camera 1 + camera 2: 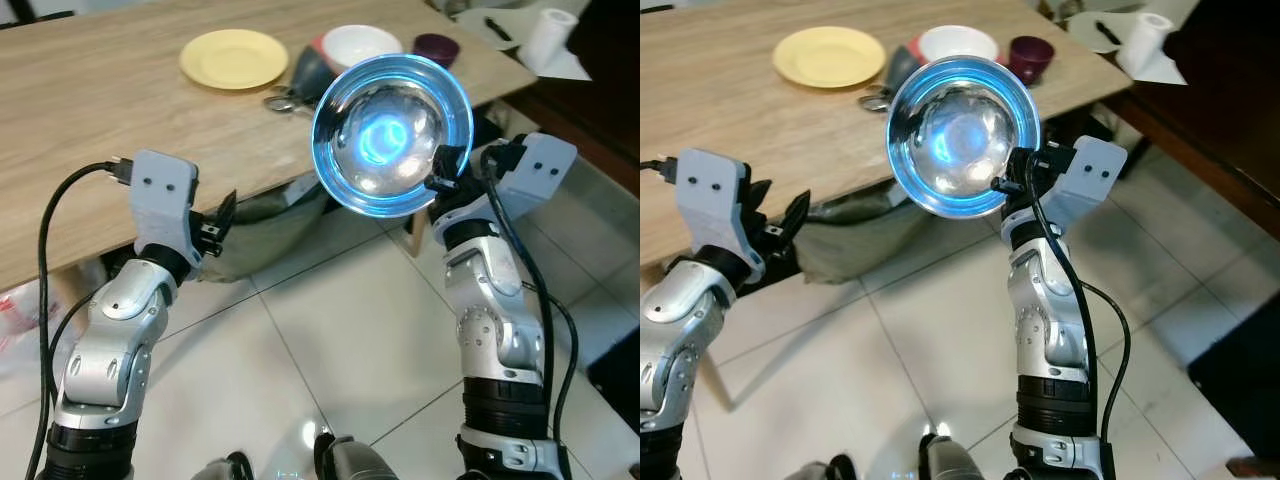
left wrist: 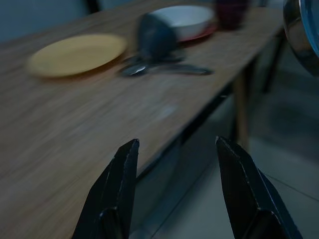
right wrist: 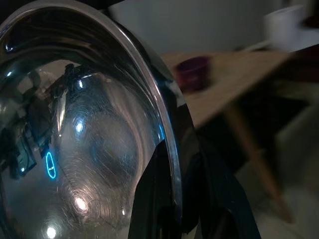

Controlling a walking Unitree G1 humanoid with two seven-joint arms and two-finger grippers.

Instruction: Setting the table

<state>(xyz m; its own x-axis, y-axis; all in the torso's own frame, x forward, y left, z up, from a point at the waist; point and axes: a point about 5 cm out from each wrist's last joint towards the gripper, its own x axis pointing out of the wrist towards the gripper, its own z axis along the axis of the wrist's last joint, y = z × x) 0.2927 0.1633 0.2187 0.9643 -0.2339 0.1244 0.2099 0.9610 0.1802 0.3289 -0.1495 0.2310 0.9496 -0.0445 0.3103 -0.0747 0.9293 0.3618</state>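
I see a shiny silver steel bowl (image 1: 392,135) with blue-glowing rim, round yellow plate (image 1: 233,58), white bowl (image 1: 361,45), dark maroon cup (image 1: 436,48), pale wood-grain tabletop (image 1: 100,120), white tiled floor (image 1: 350,330).

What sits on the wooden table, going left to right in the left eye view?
Yellow plate → dark grey cup on its side → white bowl → dark purple cup. The right gripper holds the steel bowl up in front.

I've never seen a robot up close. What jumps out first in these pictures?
A shiny metal bowl, held up on edge facing the camera, pinched at its rim by the right tool in front of the wooden table. On the table behind it lie a yellow plate, a white bowl and a dark purple cup. The left tool waits open near the table's edge.
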